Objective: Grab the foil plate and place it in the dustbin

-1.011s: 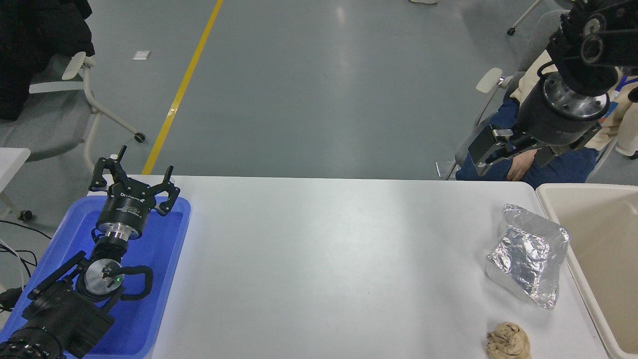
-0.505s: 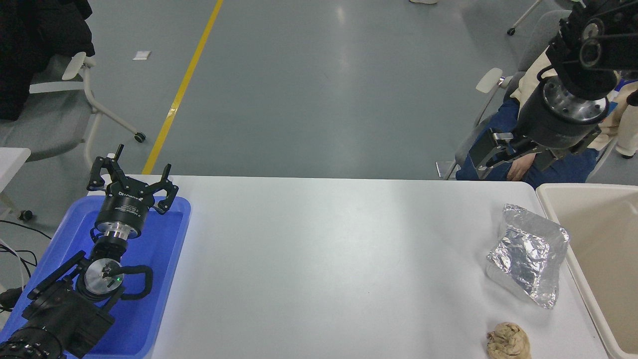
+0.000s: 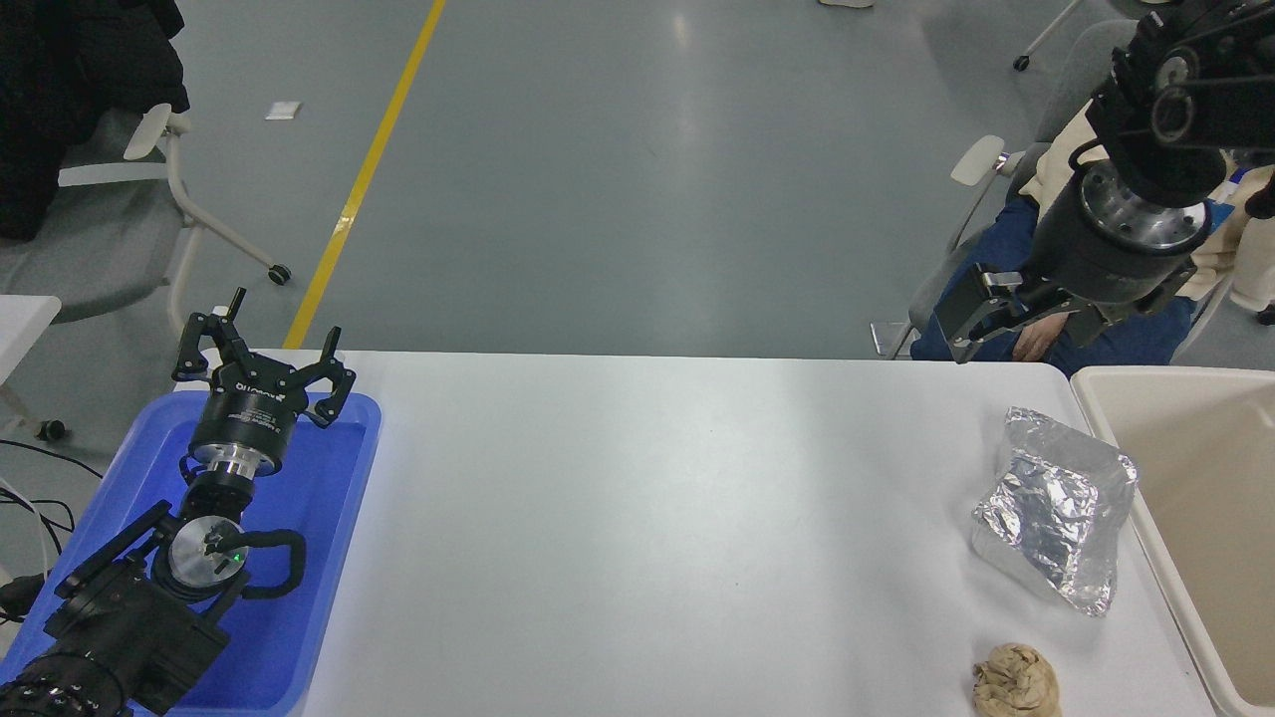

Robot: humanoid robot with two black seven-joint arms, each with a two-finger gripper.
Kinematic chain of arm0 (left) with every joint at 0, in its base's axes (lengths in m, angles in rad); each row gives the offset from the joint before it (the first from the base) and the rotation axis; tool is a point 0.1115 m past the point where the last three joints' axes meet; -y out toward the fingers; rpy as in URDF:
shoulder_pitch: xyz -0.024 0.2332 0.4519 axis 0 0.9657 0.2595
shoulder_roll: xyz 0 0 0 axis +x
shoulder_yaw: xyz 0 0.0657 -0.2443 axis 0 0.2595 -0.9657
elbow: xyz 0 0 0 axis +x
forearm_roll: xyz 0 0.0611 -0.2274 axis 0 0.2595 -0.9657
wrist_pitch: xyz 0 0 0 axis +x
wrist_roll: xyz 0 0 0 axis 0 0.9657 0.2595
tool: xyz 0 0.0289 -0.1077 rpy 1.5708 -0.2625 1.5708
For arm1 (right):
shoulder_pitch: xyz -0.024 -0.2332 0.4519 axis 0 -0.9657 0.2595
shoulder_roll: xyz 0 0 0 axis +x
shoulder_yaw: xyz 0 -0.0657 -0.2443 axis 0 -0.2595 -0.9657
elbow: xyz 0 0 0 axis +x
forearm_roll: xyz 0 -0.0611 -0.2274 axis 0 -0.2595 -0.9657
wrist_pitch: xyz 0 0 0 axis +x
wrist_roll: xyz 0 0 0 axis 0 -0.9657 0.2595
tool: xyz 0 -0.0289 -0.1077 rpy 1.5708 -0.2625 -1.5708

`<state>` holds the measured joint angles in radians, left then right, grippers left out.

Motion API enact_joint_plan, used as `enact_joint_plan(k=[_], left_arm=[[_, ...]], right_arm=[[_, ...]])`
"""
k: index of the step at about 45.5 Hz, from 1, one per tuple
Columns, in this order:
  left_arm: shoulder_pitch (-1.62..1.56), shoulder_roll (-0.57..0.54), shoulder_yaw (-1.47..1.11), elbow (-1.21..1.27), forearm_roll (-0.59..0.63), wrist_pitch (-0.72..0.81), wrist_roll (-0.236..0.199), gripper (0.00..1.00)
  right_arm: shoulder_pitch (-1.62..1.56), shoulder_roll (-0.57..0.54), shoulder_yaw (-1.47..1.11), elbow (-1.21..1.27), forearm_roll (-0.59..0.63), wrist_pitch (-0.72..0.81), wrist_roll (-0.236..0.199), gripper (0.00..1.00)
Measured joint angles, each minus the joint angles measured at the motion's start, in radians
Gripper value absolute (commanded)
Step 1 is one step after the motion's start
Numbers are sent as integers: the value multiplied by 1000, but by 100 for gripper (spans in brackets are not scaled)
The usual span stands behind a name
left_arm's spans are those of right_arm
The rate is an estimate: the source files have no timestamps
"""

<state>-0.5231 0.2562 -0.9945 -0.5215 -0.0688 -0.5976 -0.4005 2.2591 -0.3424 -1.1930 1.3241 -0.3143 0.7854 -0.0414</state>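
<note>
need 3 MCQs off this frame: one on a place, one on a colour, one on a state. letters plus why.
1. Where does the crumpled silver foil plate lie?
A. inside the beige bin
B. on the white table, beside the large beige plastic dustbin
C. in the blue tray

2. What colour is the plastic tray under the left gripper?
A. blue
B. green
C. red

3. What is the state of the right gripper?
A. shut on the foil
B. resting on the table
C. raised beyond the table's far edge, holding nothing

Key: 1 B, the foil sits on the tabletop just left of the dustbin's rim. 2 A, the tray at lower left is plainly blue. 3 C, the gripper hangs above and behind the foil, apart from it, with nothing between its fingers.
</note>
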Motion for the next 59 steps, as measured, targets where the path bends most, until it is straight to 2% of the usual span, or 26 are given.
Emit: enact_joint_plan(k=[29,42,50,59], left_arm=[[1,0,1,0,0,-1,-1,100],[2,0,1,0,0,-1,-1,100],[2,0,1,0,0,-1,-1,100],[1,0,2,0,1,1,-2,100]], right_arm=[[-17,-6,-64,-15,28,0,2,100],[-123,-51,-45,-33,36,-3,0,100],[-225,-117,-44,-46,55,-95,0,100],[-423,-163,-38,-152,125,-269,0,100]])
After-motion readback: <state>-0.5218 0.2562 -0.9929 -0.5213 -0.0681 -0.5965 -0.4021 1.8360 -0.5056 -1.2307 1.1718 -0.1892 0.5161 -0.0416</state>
